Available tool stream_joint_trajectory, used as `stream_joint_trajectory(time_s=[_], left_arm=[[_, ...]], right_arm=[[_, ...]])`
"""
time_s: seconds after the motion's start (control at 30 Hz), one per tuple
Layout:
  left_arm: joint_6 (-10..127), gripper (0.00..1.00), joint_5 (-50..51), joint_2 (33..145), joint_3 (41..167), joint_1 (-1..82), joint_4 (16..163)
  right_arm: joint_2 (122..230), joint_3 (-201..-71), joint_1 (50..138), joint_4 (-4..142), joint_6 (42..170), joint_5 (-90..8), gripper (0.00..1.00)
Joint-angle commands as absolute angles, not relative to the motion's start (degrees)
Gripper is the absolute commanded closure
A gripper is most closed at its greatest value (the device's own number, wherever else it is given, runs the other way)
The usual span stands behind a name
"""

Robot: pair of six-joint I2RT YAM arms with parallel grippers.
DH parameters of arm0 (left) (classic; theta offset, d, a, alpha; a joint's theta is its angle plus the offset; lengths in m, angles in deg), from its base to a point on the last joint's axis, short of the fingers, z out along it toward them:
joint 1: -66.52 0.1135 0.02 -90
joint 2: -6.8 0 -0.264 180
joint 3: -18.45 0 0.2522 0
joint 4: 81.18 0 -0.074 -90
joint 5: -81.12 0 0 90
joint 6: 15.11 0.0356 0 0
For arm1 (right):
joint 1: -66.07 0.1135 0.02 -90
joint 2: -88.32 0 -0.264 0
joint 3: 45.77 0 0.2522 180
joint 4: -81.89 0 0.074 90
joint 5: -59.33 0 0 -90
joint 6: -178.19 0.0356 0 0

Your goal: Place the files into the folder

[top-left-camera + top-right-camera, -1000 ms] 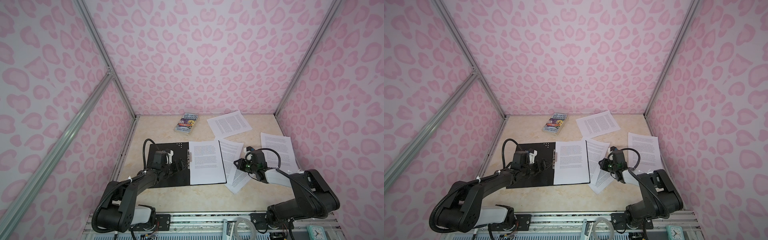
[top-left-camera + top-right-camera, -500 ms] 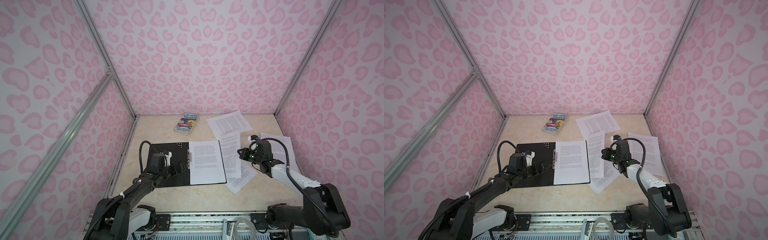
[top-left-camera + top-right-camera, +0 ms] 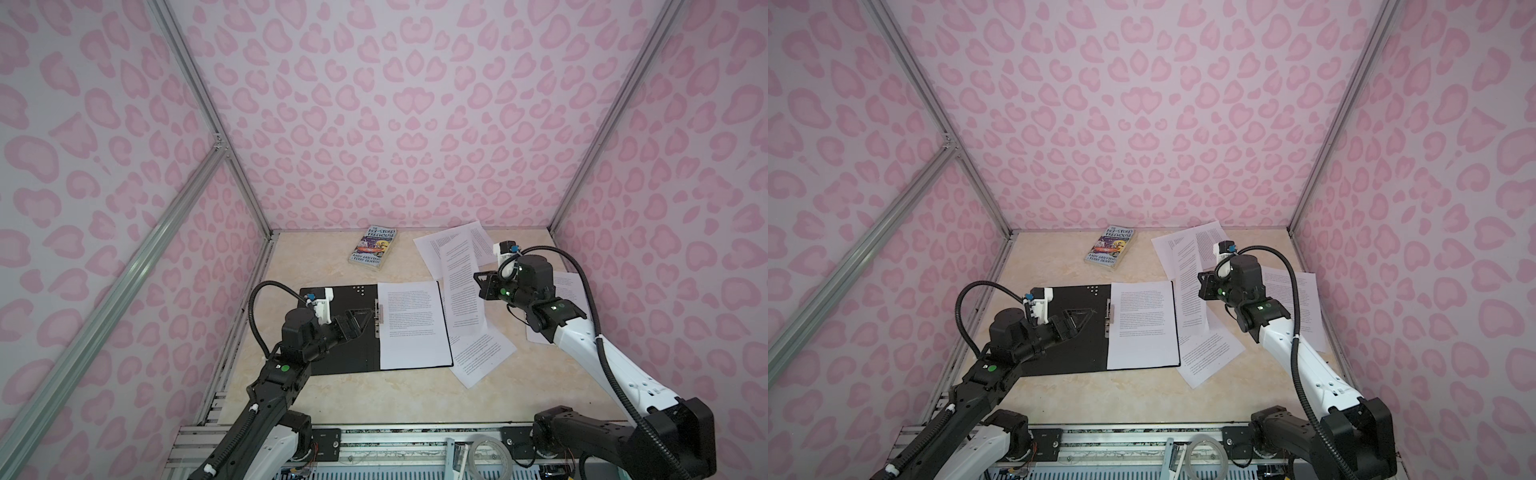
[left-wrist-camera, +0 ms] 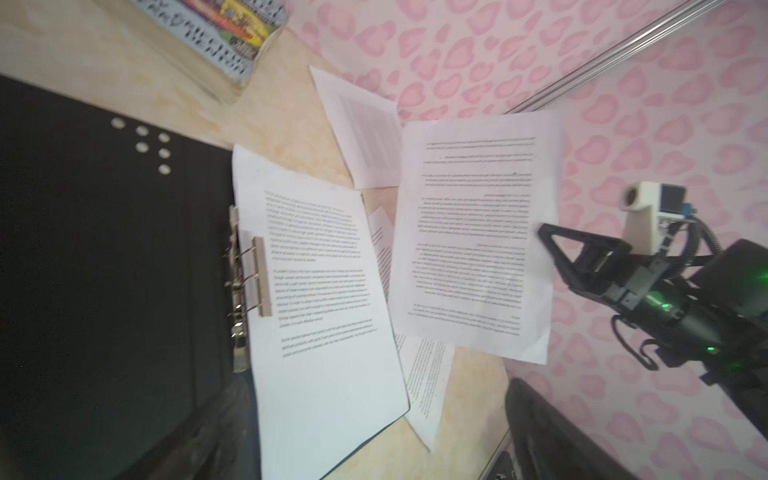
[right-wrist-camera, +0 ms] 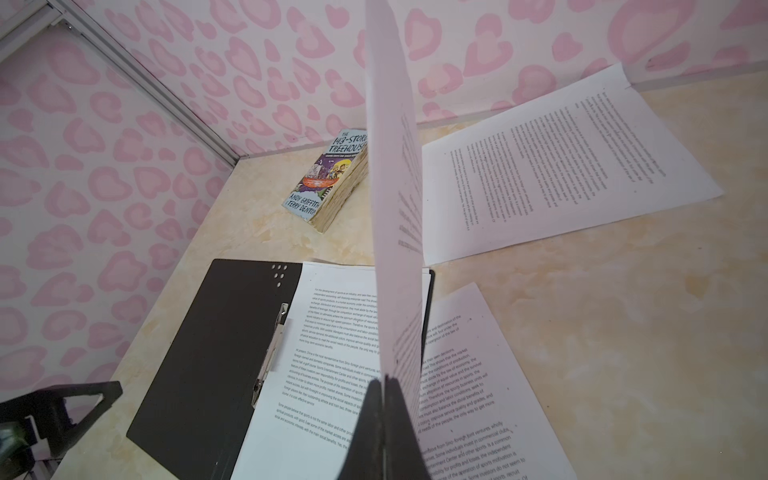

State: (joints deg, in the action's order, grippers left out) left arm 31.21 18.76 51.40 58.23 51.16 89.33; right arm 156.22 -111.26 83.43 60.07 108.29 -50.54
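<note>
Hanging nearly upright in the air, one printed sheet [image 3: 463,286] is pinched at its edge by the tightly closed right gripper [image 3: 482,286]. Just left lies the open folder [image 3: 361,357], black inside up, with another sheet [image 3: 413,328] on its right half. The left gripper [image 3: 363,320], spread wide and empty, is over the clip [image 4: 253,274]. More sheets [image 3: 478,357] lie nearby; a book [image 3: 373,249] sits behind.

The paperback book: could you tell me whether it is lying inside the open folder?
No, the paperback book lies on the bare table near the back wall, apart from the open folder.
</note>
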Motion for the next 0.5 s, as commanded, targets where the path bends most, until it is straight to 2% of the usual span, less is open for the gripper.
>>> stream_joint_trajectory(time_s=[0.0,0.2,0.33,0.47], left_arm=[[30.0,0.01,16.2,52.3,62.8,49.5,93.0],[37.1,0.02,12.4,62.3,73.5,45.5,94.7],[51.6,0.03,12.3,70.5,82.8,41.8,95.5],[73.7,0.03,14.1,77.6,95.2,38.3,86.6]], right_arm=[[155.7,-112.2,87.3,59.8,102.2,-49.3,1.0],[150.9,-106.7,96.6,64.9,93.0,-42.2,1.0],[149.9,-101.4,97.6,69.8,90.5,-40.4,1.0],[151.7,-101.2,98.7,68.3,88.3,-37.9,1.0]])
